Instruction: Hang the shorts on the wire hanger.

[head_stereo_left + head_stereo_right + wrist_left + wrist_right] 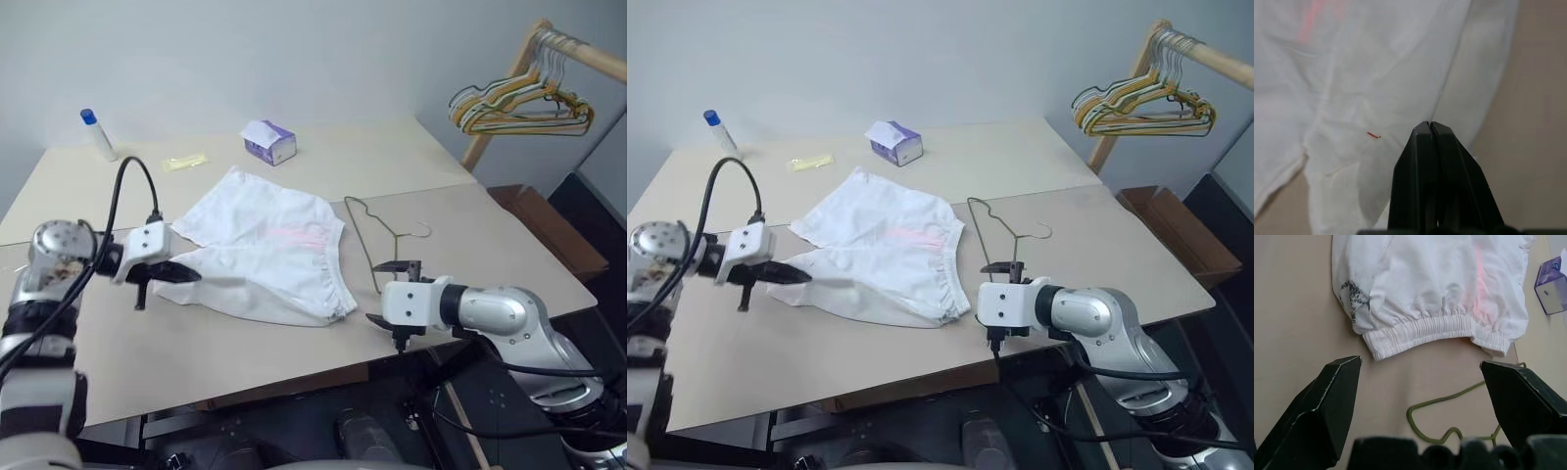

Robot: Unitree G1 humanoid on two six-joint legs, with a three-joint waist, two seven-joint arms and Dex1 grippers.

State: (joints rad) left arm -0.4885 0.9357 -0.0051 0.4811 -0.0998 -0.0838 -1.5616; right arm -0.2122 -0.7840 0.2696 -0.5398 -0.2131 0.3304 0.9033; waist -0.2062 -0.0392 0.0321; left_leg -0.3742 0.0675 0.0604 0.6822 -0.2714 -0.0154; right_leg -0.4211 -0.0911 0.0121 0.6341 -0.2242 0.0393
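While the shorts (266, 255) lie spread flat mid-table (411, 162), the left gripper (184, 275) sits at their left leg edge, fingers (1432, 181) pressed together; whether cloth is caught between them, cannot tell. Wire hanger (372, 240) flat on the table, just beside the waistband, hook pointing right. Right gripper (392, 292) hovers near the table's front edge, fingers (1327, 406) spread wide, holding nothing. Tissue box (268, 142) farther back.
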